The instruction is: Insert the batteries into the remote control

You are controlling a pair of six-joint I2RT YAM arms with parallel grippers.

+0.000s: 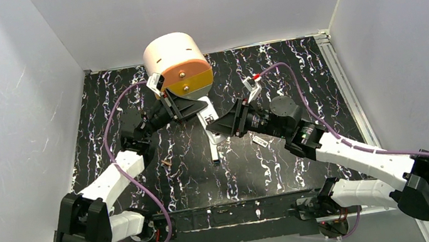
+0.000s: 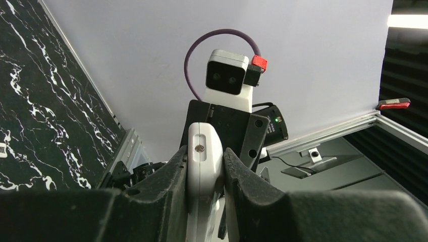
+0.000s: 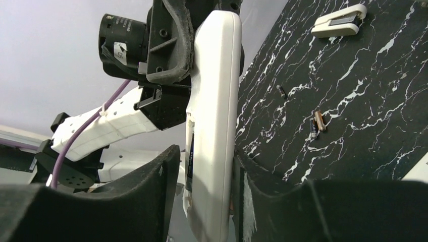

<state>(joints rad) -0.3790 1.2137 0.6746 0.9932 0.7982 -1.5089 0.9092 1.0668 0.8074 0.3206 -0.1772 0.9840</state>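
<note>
Your left arm point(image 1: 112, 173) and right arm point(image 1: 362, 154) reach from the near edge and meet over the middle of the black marbled table point(image 1: 282, 168). A round beige drum with an orange face point(image 1: 174, 57) stands at the far edge, just behind the left wrist; it has no evident part in the job. The remote control point(image 1: 209, 122) is off the surface, carried between the two tools. The left gripper point(image 2: 204, 156) is clamped narrow on one end, both fingers pressed to the white casing. The right gripper point(image 3: 206, 154) is closed to about the width of the other end; one finger bears on the casing, and contact on the other side cannot be confirmed. A small white-grey wedge piece point(image 3: 338, 22) lies on the table right of the remote, beside the right forearm. It may be the bay cover, though that is not verified. The other batteries point(image 3: 318, 122) lie side by side on the table, left of the remote and nearer, well apart from it, next to the left forearm. Assessment: the step in hand is positioning or passing the remote, and a battery is already in the bay. The bay is open. The next move calls for one tool to hold the remote alone, bay exposed and steady. That frees the other to open and go down for a battery; these are tiny and will need a precise pinch.
</note>
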